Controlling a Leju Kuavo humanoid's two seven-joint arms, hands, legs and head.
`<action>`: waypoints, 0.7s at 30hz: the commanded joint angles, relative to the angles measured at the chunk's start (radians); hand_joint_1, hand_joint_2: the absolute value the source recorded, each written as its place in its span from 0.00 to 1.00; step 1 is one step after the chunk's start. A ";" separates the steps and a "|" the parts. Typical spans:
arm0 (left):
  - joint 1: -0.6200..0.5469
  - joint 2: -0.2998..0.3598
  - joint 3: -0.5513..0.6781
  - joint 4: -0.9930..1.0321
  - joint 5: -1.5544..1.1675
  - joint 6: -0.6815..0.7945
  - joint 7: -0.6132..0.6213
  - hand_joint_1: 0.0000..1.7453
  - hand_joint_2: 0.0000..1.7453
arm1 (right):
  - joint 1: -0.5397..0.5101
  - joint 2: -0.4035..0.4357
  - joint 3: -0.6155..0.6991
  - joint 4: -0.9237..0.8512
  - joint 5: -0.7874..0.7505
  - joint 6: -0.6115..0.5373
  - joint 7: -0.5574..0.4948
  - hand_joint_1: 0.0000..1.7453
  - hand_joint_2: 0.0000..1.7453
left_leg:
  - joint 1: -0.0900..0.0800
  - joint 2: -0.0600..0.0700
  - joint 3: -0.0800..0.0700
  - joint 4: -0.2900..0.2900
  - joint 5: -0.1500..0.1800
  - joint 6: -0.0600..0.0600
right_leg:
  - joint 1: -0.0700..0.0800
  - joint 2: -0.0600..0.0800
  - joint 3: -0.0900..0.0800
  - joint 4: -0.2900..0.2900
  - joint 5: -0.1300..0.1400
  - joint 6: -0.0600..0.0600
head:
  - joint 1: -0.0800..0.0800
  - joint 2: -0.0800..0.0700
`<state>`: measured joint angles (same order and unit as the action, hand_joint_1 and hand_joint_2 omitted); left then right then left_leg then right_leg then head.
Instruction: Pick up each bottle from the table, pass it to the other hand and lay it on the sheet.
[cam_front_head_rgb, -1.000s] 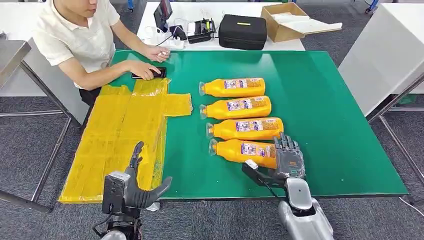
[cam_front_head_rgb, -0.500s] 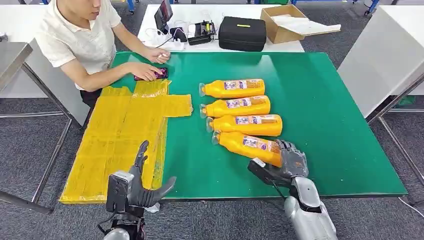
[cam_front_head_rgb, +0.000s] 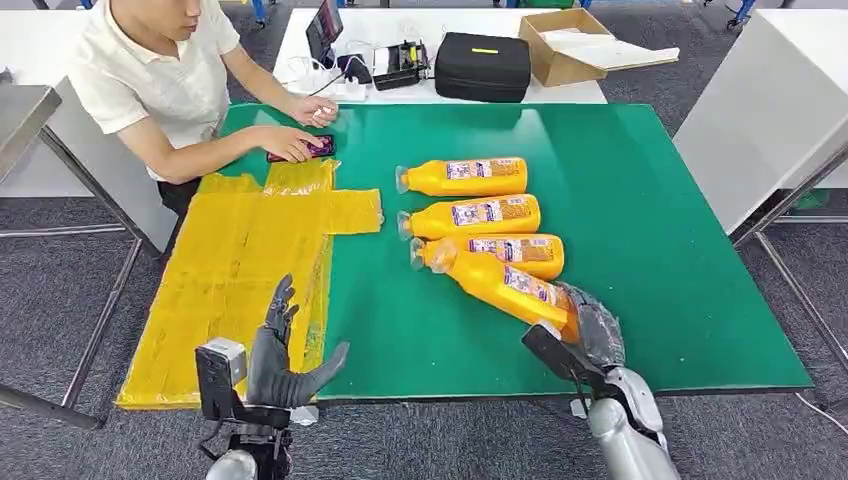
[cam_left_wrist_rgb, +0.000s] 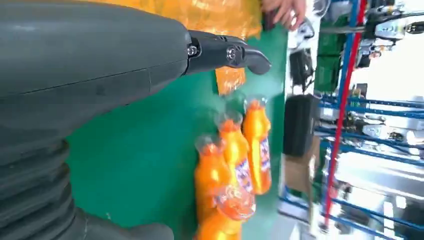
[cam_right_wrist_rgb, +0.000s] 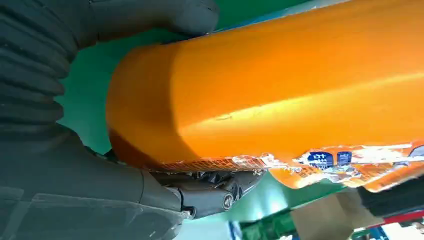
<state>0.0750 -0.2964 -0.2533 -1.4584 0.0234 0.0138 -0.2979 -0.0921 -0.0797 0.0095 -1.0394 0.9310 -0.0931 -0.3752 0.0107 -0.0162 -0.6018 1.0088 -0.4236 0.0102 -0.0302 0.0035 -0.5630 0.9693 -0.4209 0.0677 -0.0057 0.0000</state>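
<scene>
The robot's right hand (cam_front_head_rgb: 588, 330) is gripping the nearest orange bottle (cam_front_head_rgb: 497, 283) by its base, fingers wrapped around it, and is holding it tilted with the cap end pointing away and to the left, overlapping the bottle behind it. Three more orange bottles are lying on their sides on the green table (cam_front_head_rgb: 650, 230): one (cam_front_head_rgb: 520, 250) just behind the held one, another (cam_front_head_rgb: 470, 215) beyond that, and the farthest (cam_front_head_rgb: 463, 176) well apart from the hand. The left hand (cam_front_head_rgb: 283, 360) is hovering at the near table edge with its fingers spread apart, holding nothing, just beside the yellow sheet (cam_front_head_rgb: 240, 270). A person (cam_front_head_rgb: 160, 80) is sitting at the far left corner, one hand resting on a phone (cam_front_head_rgb: 305, 150).
</scene>
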 joint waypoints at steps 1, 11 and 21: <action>-0.043 0.017 -0.057 0.165 0.114 -0.029 0.000 0.00 1.00 | 0.046 0.049 0.077 -0.133 -0.141 0.050 -0.081 1.00 1.00 | 0.000 0.001 0.000 -0.001 -0.001 0.000 | 0.001 0.000 0.001 0.000 -0.001 -0.003 | 0.000 0.000; -0.054 0.017 -0.068 0.187 0.115 -0.015 0.005 0.00 1.00 | 0.054 0.081 0.078 -0.189 -0.220 0.064 -0.152 1.00 1.00 | 0.000 0.001 -0.008 0.000 -0.001 0.000 | 0.000 0.000 -0.006 -0.001 -0.001 -0.004 | 0.000 0.000; -0.086 0.023 -0.052 0.247 0.254 -0.049 -0.032 0.00 1.00 | 0.036 0.146 0.203 -0.278 -0.339 0.088 -0.184 1.00 1.00 | 0.000 0.002 -0.012 0.000 0.000 0.000 | 0.000 0.001 -0.011 0.000 -0.001 -0.003 | 0.000 0.000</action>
<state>0.0331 -0.2850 -0.2926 -1.3031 0.2492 -0.0263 -0.2976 -0.0241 0.0202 0.1343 -1.2829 0.6382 0.0080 -0.5562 0.0105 -0.0167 -0.6166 1.0088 -0.4226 0.0102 -0.0307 0.0034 -0.5760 0.9700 -0.4218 0.0686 -0.0057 0.0000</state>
